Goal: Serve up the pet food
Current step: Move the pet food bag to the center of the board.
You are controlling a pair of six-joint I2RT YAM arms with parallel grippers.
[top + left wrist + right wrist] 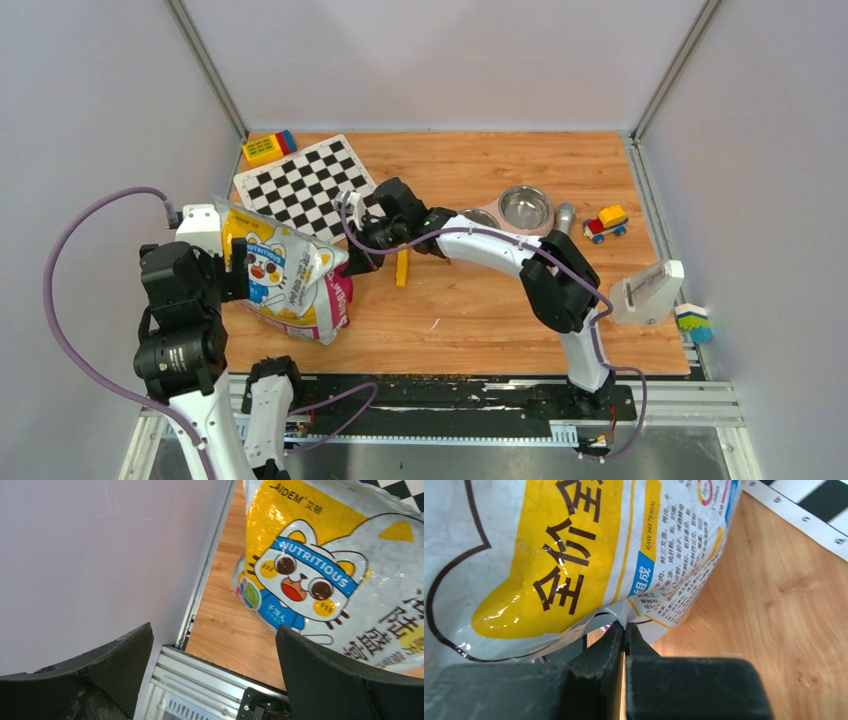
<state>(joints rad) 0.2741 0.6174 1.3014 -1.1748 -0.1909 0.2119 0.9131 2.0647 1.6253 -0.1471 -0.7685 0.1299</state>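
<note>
on the bag (574,555) edge — right hand (624,628) pinched; left hand (214,632) spread.

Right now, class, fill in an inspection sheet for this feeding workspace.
Surface: wooden table.
Job's things: food bag tilted at left; yellow scoop; steel bowls; kibble not seen.
Clutter: checkerboard, toy car, building blocks.
Grippers: left gripper open, empty; right gripper shut on the bag's edge.
Cables: purple cable loops off the left arm.
Surroundings: grey walls.
</note>
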